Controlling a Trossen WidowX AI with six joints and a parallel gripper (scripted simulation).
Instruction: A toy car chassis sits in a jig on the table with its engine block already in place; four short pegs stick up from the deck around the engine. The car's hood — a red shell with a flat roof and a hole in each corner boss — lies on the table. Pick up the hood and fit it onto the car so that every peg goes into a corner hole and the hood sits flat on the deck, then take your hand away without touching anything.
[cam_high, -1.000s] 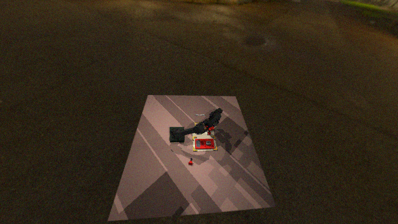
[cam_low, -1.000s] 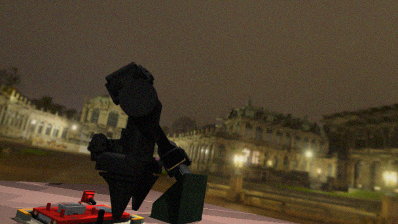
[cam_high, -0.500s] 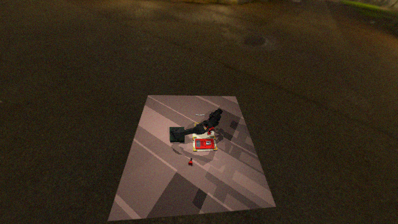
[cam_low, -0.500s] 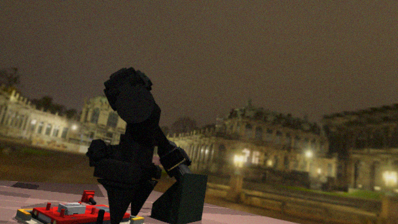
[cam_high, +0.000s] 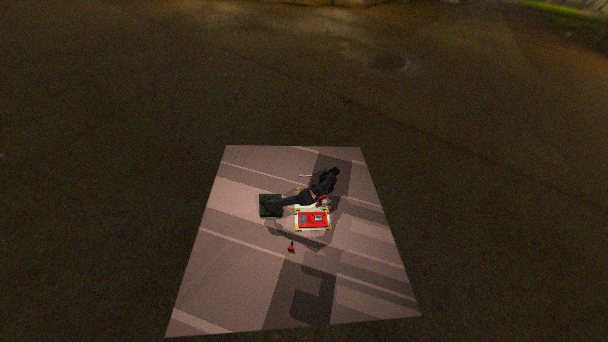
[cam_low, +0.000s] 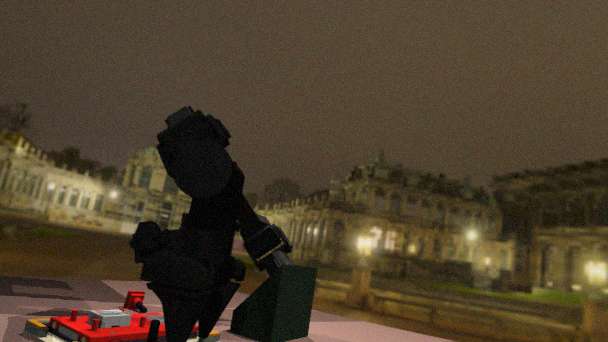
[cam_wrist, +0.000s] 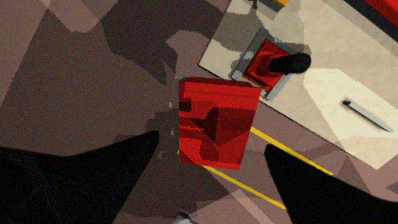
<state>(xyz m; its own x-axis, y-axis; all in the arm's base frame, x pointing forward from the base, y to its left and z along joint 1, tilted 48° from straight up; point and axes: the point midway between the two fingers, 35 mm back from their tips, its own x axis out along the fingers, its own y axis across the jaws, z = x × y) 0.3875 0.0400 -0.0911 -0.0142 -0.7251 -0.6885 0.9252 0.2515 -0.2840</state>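
Note:
The red hood (cam_wrist: 220, 107) (cam_high: 324, 197) lies on the table. In the wrist view it sits between and slightly ahead of the fingertips, turned a little. My gripper (cam_wrist: 211, 142) is open and empty, fingers pointing down, one on each side of the hood without visible contact; its exact height is unclear. In the exterior view the fingertips (cam_low: 190, 338) reach the bottom edge and the hood is hidden. The red chassis (cam_high: 309, 224) (cam_low: 80, 324) sits in the jig with the grey engine block (cam_low: 109, 320) on its deck. Red pegs (cam_low: 95, 325) stand up around the block.
A cream board (cam_wrist: 345, 77) beside the hood holds a small red part with a black knob (cam_wrist: 295, 63) and a thin metal pin (cam_wrist: 367, 116). Another red part (cam_high: 291, 248) (cam_low: 134, 300) lies on the table. A dark green block (cam_high: 270, 205) (cam_low: 287, 305) stands at the arm's base.

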